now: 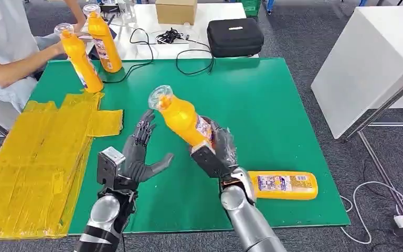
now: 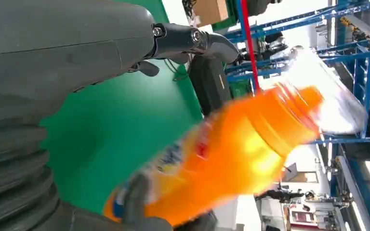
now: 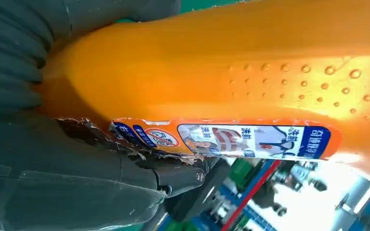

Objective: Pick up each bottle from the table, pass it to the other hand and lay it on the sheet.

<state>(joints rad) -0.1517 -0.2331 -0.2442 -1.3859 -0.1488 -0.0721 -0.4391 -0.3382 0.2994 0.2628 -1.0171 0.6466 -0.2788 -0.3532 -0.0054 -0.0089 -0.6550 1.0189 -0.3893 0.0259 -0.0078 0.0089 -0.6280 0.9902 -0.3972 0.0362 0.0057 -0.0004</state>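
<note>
Presently the right hand (image 1: 218, 149) grips an orange bottle (image 1: 181, 116) by its lower body, fingers wrapped around it, and holds it above the green table (image 1: 273, 105) with the clear-capped neck tilted up and toward the robot's left. In the right wrist view the same bottle (image 3: 250, 72) lies across the palm, its printed label facing the camera and the dark fingers pressed against its underside. The left hand (image 1: 141, 152) stands just beside the bottle's upper part, palm turned toward it, fingers spread apart and holding nothing; the head view shows a gap between these fingers and the bottle. The left wrist view shows the bottle (image 2: 231, 154) blurred, close in front of that hand's open fingers (image 2: 192, 41). A second orange bottle (image 1: 284, 185) lies on its side on the table near the front edge, just beside the right forearm. Two further orange bottles stand at the far left corner of the table: one (image 1: 81, 60) upright, with a person's arm behind it, and another (image 1: 104, 39) upright just behind it. The yellow sheet (image 1: 42, 157) covers the left side of the table and hangs over its edge, with no bottle on it. A black case (image 1: 235, 37) and a cardboard box (image 1: 176, 10) rest on the white table beyond, with black cables (image 1: 189, 50) trailing onto the green surface.
</note>
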